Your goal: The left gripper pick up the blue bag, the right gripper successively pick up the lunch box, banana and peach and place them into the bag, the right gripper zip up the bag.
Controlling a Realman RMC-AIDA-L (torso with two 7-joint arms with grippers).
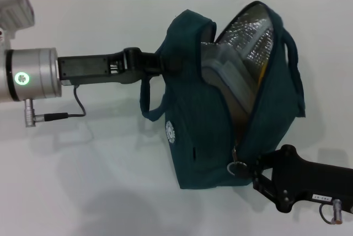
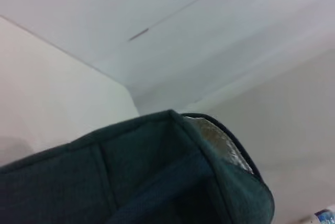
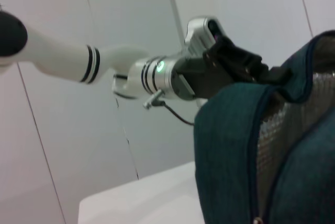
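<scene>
The blue bag [image 1: 207,137] stands on the white table, its top gaping so that the silver foil lining [image 1: 251,37] shows. My left gripper [image 1: 164,64] is shut on the bag's upper rim beside a handle; it also shows in the right wrist view, left gripper [image 3: 246,67] on bag [image 3: 235,145]. The lunch box [image 1: 227,76] sits inside the bag, tilted. A sliver of the yellow banana [image 1: 263,69] shows by the far wall. The peach is hidden. My right gripper [image 1: 252,170] is at the bag's lower front corner, shut on the ring zipper pull [image 1: 238,167].
A white table [image 1: 88,181] runs under and around the bag. A cable [image 1: 74,112] hangs from my left wrist. The left wrist view shows the bag's teal fabric [image 2: 157,171] and a strip of foil [image 2: 225,140].
</scene>
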